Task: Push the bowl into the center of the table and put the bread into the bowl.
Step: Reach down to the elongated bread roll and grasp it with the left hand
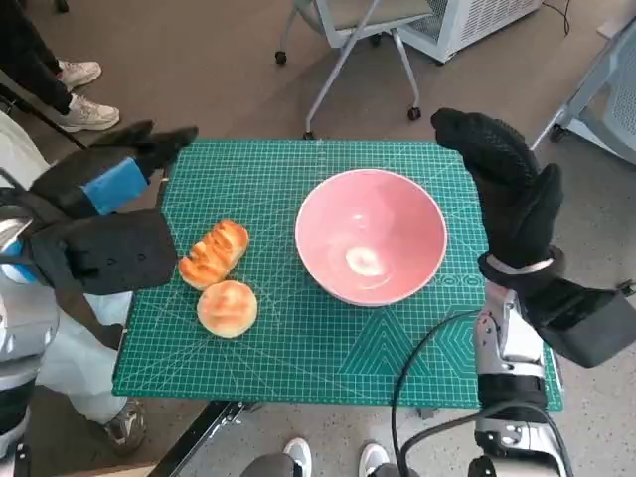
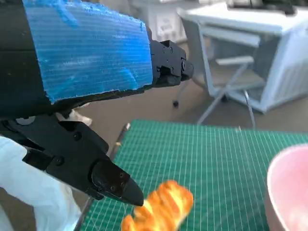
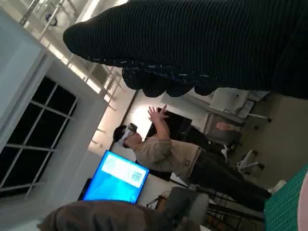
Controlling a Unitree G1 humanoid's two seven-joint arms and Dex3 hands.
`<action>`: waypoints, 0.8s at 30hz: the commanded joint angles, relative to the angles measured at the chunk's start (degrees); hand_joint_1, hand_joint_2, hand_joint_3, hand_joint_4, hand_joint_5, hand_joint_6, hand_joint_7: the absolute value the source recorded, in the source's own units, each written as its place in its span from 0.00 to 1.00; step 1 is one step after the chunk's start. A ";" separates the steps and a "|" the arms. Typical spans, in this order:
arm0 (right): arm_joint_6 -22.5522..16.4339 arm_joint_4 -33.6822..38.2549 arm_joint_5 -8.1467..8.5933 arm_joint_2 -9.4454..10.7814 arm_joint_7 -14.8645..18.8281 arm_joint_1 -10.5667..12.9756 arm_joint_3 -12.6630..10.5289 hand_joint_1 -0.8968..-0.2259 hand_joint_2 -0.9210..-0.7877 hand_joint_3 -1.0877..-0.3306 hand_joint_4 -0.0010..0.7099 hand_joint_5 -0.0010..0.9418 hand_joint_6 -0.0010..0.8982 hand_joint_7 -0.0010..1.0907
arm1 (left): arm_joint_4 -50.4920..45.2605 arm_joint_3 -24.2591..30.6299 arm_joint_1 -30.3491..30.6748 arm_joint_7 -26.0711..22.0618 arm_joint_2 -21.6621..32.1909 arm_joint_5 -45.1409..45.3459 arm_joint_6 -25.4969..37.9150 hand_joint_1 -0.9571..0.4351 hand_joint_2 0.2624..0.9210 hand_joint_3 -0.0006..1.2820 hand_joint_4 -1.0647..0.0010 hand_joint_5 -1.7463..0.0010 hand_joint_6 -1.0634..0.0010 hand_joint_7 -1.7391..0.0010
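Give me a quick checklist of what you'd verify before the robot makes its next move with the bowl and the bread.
1. Bowl near the mat's middle: roughly, slightly toward the right side; ok.
2. Bowl empty and upright: ok.
3. Bread in reach: long bun and round bun lie beside the left hand; ok.
4. Left hand free: holds nothing; ok.
5. Right hand free: raised beside the bowl, holds nothing; ok.
6. Bread in bowl: not ok, both buns outside.

A green cutting mat (image 1: 328, 348) covers the table — beyond it a wheeled chair base (image 1: 348, 60), a person's sneakers (image 1: 84, 94).
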 commanded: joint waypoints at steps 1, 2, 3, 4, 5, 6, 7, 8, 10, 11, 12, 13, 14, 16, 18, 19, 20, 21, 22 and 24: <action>1.03 -0.21 0.30 0.32 -0.40 1.77 0.03 0.39 0.00 0.46 0.27 0.00 0.03 0.52 | 1.09 -1.00 -1.64 -1.53 0.49 -0.30 -0.07 0.71 0.69 0.01 0.96 0.99 0.78 0.98; 1.04 -0.22 0.30 0.37 -0.43 1.80 0.05 0.39 0.00 0.46 0.27 0.00 0.03 0.52 | 1.51 -1.18 -1.80 -1.57 0.23 -0.37 -0.04 0.71 0.69 0.01 0.96 1.00 0.78 0.98; 1.06 -0.26 0.31 0.39 -0.44 1.84 0.07 0.39 0.00 0.46 0.27 0.00 0.03 0.52 | 1.78 -1.29 -1.89 -1.60 0.05 -0.42 -0.01 0.70 0.69 0.01 0.95 1.00 0.78 0.98; 1.13 -0.25 0.36 0.43 -0.43 1.84 0.07 0.39 0.00 0.46 0.27 0.00 0.03 0.52 | 2.38 -1.48 -2.12 -1.58 -0.26 -0.53 -0.01 0.70 0.70 0.01 0.95 1.00 0.78 0.98; 1.18 -0.28 0.40 0.45 -0.43 1.86 0.08 0.39 0.00 0.46 0.27 0.00 0.03 0.52 | 2.77 -1.61 -2.26 -1.57 -0.47 -0.61 0.00 0.70 0.70 0.01 0.95 1.00 0.78 0.99; 1.22 -0.21 0.45 0.47 -0.42 1.82 0.07 0.39 0.00 0.46 0.27 0.00 0.03 0.52 | 3.29 -1.74 -2.47 -1.50 -0.80 -0.79 -0.01 0.70 0.70 0.01 0.95 1.00 0.78 0.99; 1.25 -0.19 0.48 0.48 -0.41 1.80 0.06 0.39 0.00 0.46 0.27 0.00 0.03 0.52 | 3.63 -1.82 -2.60 -1.45 -1.03 -0.92 -0.02 0.69 0.70 0.01 0.95 1.00 0.78 0.99; 1.28 -0.20 0.50 0.50 -0.41 1.81 0.06 0.39 0.00 0.46 0.27 0.00 0.03 0.52 | 4.20 -2.03 -2.82 -1.28 -1.37 -0.98 -0.15 0.69 0.70 0.01 0.95 1.00 0.78 0.99; 1.35 -0.27 0.54 0.55 -0.42 1.87 0.07 0.39 0.00 0.46 0.27 0.00 0.03 0.51 | 5.08 -2.43 -3.26 -1.09 -1.88 -0.97 -0.24 0.68 0.70 0.01 0.95 1.00 0.77 0.99; 1.39 -0.31 0.56 0.57 -0.42 1.89 0.07 0.39 0.00 0.46 0.27 0.00 0.03 0.51 | 5.39 -2.59 -3.45 -1.05 -2.06 -0.95 -0.23 0.67 0.70 0.01 0.95 1.00 0.77 0.99; 1.46 -0.35 0.62 0.58 -0.41 1.90 0.07 0.39 0.00 0.46 0.27 0.00 0.03 0.51 | 5.84 -2.81 -3.73 -1.02 -2.30 -0.88 -0.15 0.67 0.70 0.01 0.94 1.00 0.77 0.99; 1.51 -0.39 0.66 0.59 -0.40 1.91 0.06 0.39 0.00 0.46 0.27 0.00 0.03 0.51 | 6.17 -2.95 -3.92 -1.01 -2.47 -0.84 -0.11 0.66 0.70 0.01 0.94 1.00 0.77 0.99; 1.58 -0.44 0.71 0.60 -0.40 1.92 0.06 0.39 0.00 0.46 0.27 0.00 0.03 0.51 | 6.55 -3.21 -4.23 -0.99 -2.74 -0.63 0.17 0.66 0.70 0.01 0.94 1.00 0.77 0.99; 1.71 -0.55 0.77 0.59 -0.40 1.94 0.04 0.39 0.00 0.46 0.27 0.00 0.03 0.51 | 7.23 -3.74 -4.76 -0.93 -3.23 -0.19 0.74 0.65 0.70 0.01 0.94 1.00 0.77 0.99; 1.87 -0.62 0.87 0.57 -0.36 1.94 0.01 0.39 0.00 0.46 0.27 0.00 0.03 0.51 | 7.93 -4.22 -5.26 -0.79 -3.69 0.20 1.28 0.64 0.70 0.01 0.94 1.00 0.77 0.99; 1.96 -0.64 0.94 0.54 -0.33 1.94 -0.01 0.39 0.00 0.46 0.27 0.00 0.03 0.51 | 8.19 -4.41 -5.45 -0.73 -3.87 0.33 1.50 0.63 0.71 0.01 0.93 1.00 0.77 0.99; 2.02 -0.64 1.02 0.52 -0.30 1.95 -0.03 0.39 0.00 0.46 0.27 0.00 0.04 0.51 | 8.60 -4.71 -5.70 -0.53 -4.14 0.60 1.79 0.62 0.71 0.01 0.93 1.00 0.76 0.99; 2.08 -0.64 1.09 0.49 -0.27 1.95 -0.03 0.39 0.00 0.46 0.27 0.00 0.04 0.51 | 8.89 -4.93 -5.88 -0.40 -4.34 0.81 2.01 0.62 0.71 0.01 0.93 1.00 0.76 0.99; 2.13 -0.65 1.15 0.48 -0.26 1.94 -0.03 0.39 0.00 0.46 0.27 0.00 0.04 0.51 | 9.35 -5.36 -6.17 -0.15 -4.66 1.31 2.37 0.61 0.71 0.01 0.93 1.00 0.76 0.99; 2.16 -0.64 1.21 0.49 -0.25 1.94 -0.01 0.39 0.00 0.46 0.27 0.00 0.04 0.51 | 10.19 -6.20 -6.69 0.27 -5.17 2.29 2.93 0.60 0.71 0.01 0.92 1.00 0.76 0.99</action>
